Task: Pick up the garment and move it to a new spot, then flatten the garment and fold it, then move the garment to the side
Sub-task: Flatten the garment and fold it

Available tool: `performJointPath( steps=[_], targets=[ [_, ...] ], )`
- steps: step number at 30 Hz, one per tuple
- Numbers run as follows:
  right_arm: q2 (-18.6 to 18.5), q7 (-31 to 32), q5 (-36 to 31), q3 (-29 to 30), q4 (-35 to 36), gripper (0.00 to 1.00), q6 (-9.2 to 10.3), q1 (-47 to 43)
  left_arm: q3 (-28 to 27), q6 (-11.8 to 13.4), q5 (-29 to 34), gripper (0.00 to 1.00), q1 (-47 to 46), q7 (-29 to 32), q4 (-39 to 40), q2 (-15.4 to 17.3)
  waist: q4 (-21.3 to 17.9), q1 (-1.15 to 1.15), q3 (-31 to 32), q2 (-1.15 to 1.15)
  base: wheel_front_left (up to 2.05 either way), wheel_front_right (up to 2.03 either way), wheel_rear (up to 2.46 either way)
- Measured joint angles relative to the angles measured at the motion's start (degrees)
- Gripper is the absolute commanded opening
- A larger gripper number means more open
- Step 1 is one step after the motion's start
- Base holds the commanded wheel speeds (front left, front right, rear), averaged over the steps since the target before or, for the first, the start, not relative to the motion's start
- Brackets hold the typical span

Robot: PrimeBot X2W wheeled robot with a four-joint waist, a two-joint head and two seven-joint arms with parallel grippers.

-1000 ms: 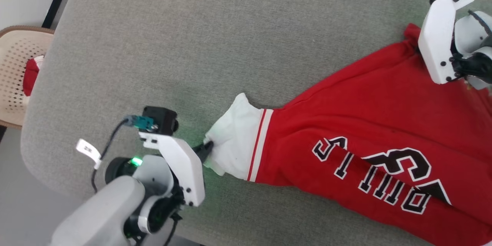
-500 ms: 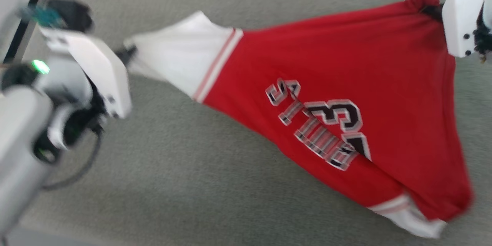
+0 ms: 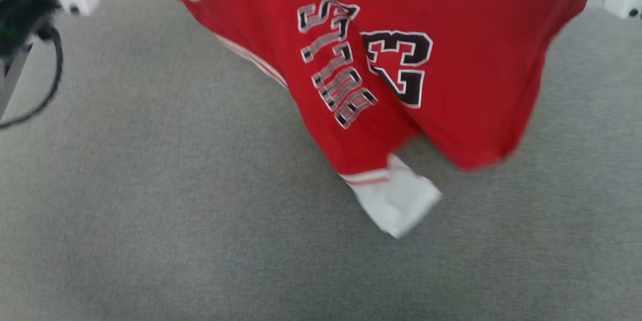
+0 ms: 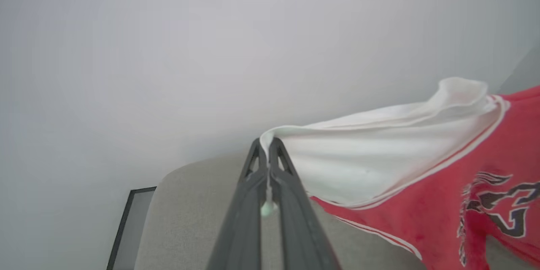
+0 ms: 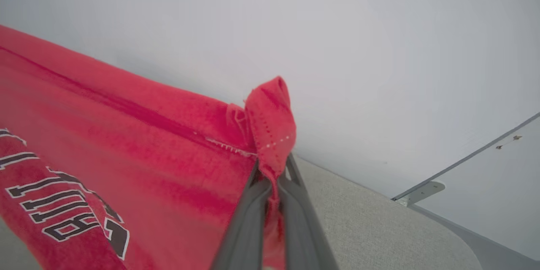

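Left gripper (image 4: 267,145) was clamped tight on the white sleeve edge of the garment (image 3: 466,90); right gripper (image 5: 273,168) was pinched closed on a red hem corner. The garment hung stretched between them above the grey padded surface (image 3: 150,220), lettering toward the head camera.

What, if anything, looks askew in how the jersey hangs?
The jersey hangs lopsided. The left gripper pinches one white sleeve by its edge, the right gripper a red hem corner, so the body sags diagonally, the lettering runs sideways, and the other white sleeve dangles lowest over the grey surface.
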State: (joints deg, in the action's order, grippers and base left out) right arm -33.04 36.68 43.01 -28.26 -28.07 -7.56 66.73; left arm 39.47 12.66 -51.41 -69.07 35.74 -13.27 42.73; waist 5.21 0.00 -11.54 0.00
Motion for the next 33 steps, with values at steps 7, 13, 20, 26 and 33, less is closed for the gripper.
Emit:
performJointPath(
  steps=[7,13,20,26,33],
  targets=[
    [3.5,-2.9,-4.0,4.0,-1.8,0.00,0.01,1.8,-0.4,-2.7,1.7,0.00,-7.0,-3.7,-8.1,-4.2,-2.0,0.00,3.1,0.00,0.00,0.00,0.00],
    [6.1,-3.9,-6.8,6.3,-3.3,0.00,0.01,3.4,-0.5,-4.4,1.9,0.00,-10.5,-5.6,-14.0,-6.9,-3.0,0.00,4.2,0.00,0.00,0.00,0.00],
    [8.9,-4.1,-11.1,8.4,-7.8,0.00,0.01,7.5,-0.9,-5.9,1.9,0.00,-15.1,-7.8,-19.7,-9.9,-3.6,0.00,2.3,0.00,0.00,0.00,0.00],
    [12.4,-7.0,-16.0,9.8,-13.7,0.00,0.02,13.9,-1.2,-6.0,4.3,0.00,-21.6,-12.6,-25.4,-12.2,-4.1,0.00,-2.8,0.00,0.00,0.00,0.00],
    [16.0,-19.3,-24.0,11.5,-20.8,0.00,0.02,21.4,-1.1,-4.5,10.3,0.00,-31.1,-25.2,-31.5,-14.3,-4.9,0.00,-9.4,0.00,0.00,0.00,0.00]
  ],
)
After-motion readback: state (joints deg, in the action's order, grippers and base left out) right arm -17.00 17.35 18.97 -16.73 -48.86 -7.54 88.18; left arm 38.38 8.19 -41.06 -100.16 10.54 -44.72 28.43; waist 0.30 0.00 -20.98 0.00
